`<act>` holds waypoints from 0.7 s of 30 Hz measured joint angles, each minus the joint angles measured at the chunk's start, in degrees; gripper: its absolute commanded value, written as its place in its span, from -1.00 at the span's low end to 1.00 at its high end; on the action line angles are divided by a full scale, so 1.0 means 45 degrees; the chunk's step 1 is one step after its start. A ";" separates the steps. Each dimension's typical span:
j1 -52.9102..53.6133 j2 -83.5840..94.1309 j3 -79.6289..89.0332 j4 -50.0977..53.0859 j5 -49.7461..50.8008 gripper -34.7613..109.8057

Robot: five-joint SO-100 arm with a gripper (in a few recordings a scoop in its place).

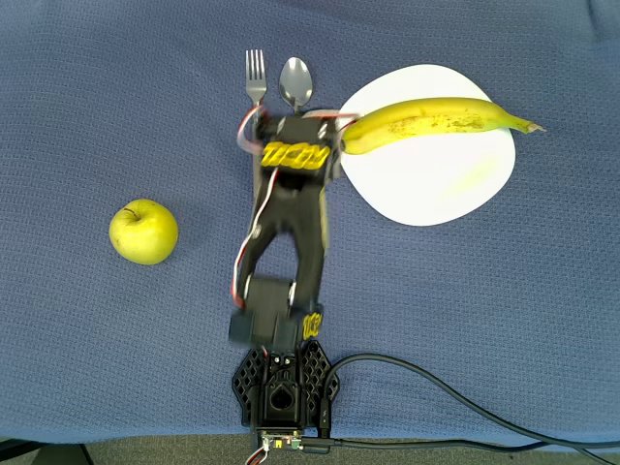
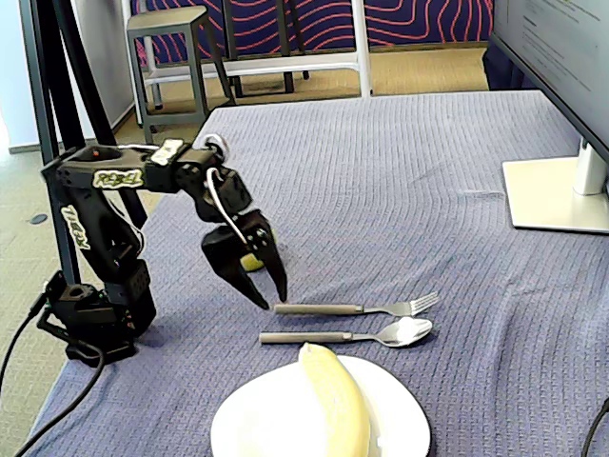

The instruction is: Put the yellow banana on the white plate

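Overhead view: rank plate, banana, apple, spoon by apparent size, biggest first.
1. white plate, widest footprint.
2. yellow banana, about as long as the plate is wide, but slimmer.
3. apple.
4. spoon: the arm covers its handle, so its rank against the apple is unsure.

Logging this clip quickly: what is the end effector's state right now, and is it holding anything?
End effector: open and holding nothing; the yellow banana lies on the white plate.
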 measured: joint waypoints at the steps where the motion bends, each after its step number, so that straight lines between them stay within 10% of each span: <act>1: -0.0195 0.0762 0.0684 -0.0195 0.0078 -0.52; 21: -0.3047 1.1309 0.8027 0.2090 0.2090 -0.52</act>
